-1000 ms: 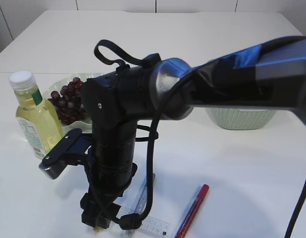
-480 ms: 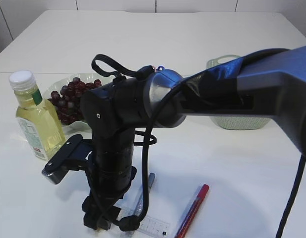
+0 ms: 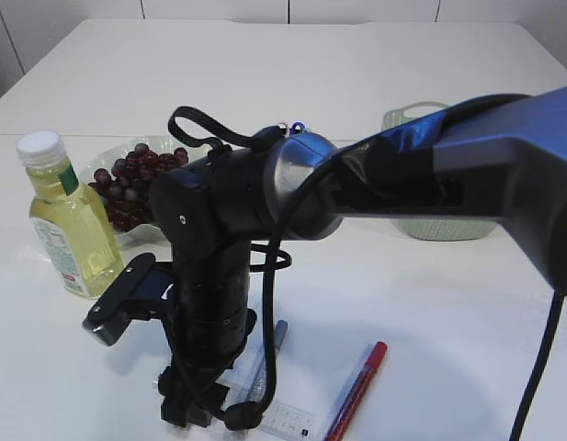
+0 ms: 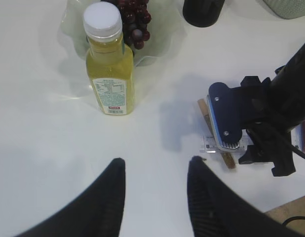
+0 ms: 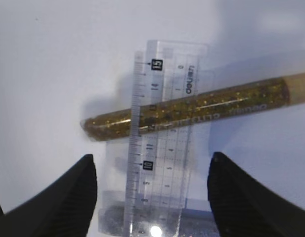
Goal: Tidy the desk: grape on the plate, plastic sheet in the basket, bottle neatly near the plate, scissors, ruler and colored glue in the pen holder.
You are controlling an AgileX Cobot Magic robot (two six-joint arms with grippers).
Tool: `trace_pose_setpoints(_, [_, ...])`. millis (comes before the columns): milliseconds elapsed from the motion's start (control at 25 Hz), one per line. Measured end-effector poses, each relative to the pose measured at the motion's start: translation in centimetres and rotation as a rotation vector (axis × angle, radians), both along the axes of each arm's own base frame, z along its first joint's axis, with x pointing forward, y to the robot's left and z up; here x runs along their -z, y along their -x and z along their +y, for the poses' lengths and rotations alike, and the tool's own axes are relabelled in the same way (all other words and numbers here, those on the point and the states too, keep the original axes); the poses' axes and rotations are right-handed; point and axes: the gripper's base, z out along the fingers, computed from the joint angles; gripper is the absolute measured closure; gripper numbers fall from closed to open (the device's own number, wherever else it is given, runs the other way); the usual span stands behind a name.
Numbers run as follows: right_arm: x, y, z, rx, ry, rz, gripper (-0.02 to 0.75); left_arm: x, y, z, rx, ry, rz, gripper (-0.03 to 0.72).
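Now the right arm point(image 3: 209, 303) sits a little lower over the stationery at the near edge of the table than it did a second ago, its wrist tilting down toward the clear ruler point(image 5: 162, 138). The right gripper point(image 5: 152, 190) hangs wide open with nothing between its fingers, straddling the ruler where the gold glitter glue point(image 5: 192, 111) lies across it (a silver glue tube shows just under the ruler's near end). That descent suggests a pick for the pen holder point(image 4: 203, 11) is being lined up. The left gripper point(image 4: 154, 197) hovers half open and empty over bare table. The bottle point(image 3: 67, 220) stands beside the plate point(image 3: 108, 152) with the grapes point(image 3: 127, 184); the red pen point(image 3: 357, 390) lies untouched.
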Motion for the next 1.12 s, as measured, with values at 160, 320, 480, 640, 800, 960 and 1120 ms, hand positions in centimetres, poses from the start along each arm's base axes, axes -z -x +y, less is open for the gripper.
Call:
trace_pose_setpoints(160, [0.18, -0.05, -0.04, -0.004, 0.008, -0.003, 0.195, 0.0, 0.0, 0.0, 0.0, 0.0, 0.0, 0.379])
trace_pose_setpoints(320, [0.62, -0.07, -0.06, -0.006, 0.017, 0.001, 0.195, 0.0, 0.0, 0.0, 0.0, 0.0, 0.0, 0.379])
trace_pose_setpoints(480, [0.81, -0.04, -0.09, -0.007, 0.025, 0.007, 0.195, 0.0, 0.0, 0.0, 0.0, 0.0, 0.0, 0.379])
trace_pose_setpoints(640, [0.81, -0.05, -0.1, -0.008, 0.026, 0.007, 0.197, 0.01, 0.01, 0.01, 0.0, -0.002, 0.001, 0.379])
trace_pose_setpoints(800, [0.81, -0.01, -0.16, -0.003, 0.033, 0.011, 0.28, 0.02, 0.01, 0.03, 0.0, -0.004, 0.001, 0.379])
trace_pose_setpoints(960, [0.81, 0.07, -0.25, 0.002, 0.043, 0.021, 0.416, 0.02, 0.01, 0.03, 0.0, -0.004, 0.001, 0.379])
trace_pose_setpoints(1120, [0.81, 0.1, -0.28, 0.005, 0.046, 0.024, 0.442, 0.02, 0.01, 0.03, 0.0, -0.004, 0.001, 0.379])
